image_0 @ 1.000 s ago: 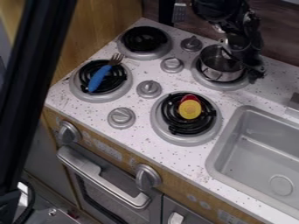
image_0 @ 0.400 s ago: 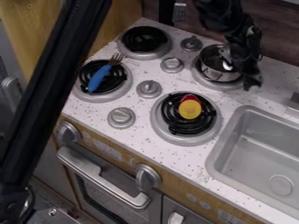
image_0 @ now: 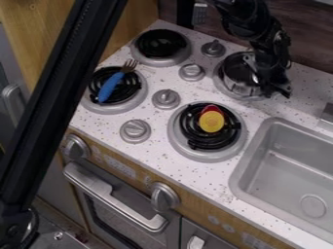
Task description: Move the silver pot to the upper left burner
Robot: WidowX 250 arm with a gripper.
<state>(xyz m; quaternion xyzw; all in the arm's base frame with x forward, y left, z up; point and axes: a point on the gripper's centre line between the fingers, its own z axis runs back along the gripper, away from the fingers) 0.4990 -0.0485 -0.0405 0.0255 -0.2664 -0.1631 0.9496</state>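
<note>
A: Claw (image_0: pixel 280 91) state?
B: Can't tell if open or closed. It's at silver pot (image_0: pixel 243 89).
A: Pot?
B: At upper right burner (image_0: pixel 219 83).
A: Rest?
B: Yellow-and-red toy (image_0: pixel 211 121), lower right burner (image_0: pixel 190 152). Blue-handled fork (image_0: pixel 112 86), lower left burner (image_0: pixel 136 101).

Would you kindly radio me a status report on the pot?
Tool at pot's right side. Pot at upper right burner, not yet on upper left burner. Possibly in the way: knob between those burners.
</note>
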